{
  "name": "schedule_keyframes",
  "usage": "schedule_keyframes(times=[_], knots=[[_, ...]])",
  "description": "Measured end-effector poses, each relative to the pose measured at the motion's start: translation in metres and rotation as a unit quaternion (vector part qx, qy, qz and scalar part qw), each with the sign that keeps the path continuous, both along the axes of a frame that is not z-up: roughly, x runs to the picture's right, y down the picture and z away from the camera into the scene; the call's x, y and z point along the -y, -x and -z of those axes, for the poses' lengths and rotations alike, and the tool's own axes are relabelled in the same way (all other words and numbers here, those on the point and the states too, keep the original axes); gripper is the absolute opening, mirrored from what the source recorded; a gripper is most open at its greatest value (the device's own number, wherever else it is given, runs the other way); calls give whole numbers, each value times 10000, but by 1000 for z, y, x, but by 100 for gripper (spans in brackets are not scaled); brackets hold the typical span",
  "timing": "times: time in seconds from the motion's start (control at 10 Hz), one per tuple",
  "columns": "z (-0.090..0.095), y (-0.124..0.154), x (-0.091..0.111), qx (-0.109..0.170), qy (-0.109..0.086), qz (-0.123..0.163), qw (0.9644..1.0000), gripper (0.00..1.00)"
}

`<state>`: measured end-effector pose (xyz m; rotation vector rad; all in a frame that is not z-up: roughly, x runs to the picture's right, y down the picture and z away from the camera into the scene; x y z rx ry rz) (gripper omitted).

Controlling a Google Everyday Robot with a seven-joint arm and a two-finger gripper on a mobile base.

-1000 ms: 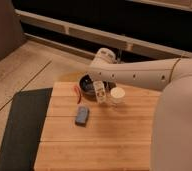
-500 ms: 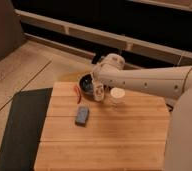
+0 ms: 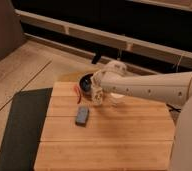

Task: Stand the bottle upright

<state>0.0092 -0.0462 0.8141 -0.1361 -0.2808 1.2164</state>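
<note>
The bottle (image 3: 97,98) is a small slim whitish thing, roughly upright, at the far middle of the wooden table (image 3: 104,145). My gripper (image 3: 97,94) reaches down from the white arm (image 3: 149,89) that comes in from the right. It is shut on the bottle and holds it with its lower end at or just above the table top. The arm's wrist hides the top of the bottle.
A short white cup (image 3: 117,99) stands just right of the bottle, partly behind the arm. A flat blue-grey block (image 3: 82,116) lies in front and to the left. A dark bowl (image 3: 86,80) and a red thing (image 3: 78,94) sit at the far edge. A dark mat (image 3: 21,127) lies left of the table.
The arm has lowered and its wrist has come down over the bottle. The bottle has sunk slightly toward the table. The cup and the block have not moved.
</note>
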Motion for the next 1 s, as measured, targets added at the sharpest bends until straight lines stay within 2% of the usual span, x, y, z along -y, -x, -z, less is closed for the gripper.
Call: schedule_keyframes(times=[0.3, 0.6, 0.7, 0.8, 1.0], knots=[[-10, 1, -7, 14, -7, 197, 9998, 0], [-13, 4, -10, -6, -16, 359, 9994, 0], [-14, 4, -11, -25, 0, 381, 9993, 3], [-14, 4, -12, -29, 19, 384, 9993, 10], [-14, 3, -14, -36, 78, 354, 9993, 31]])
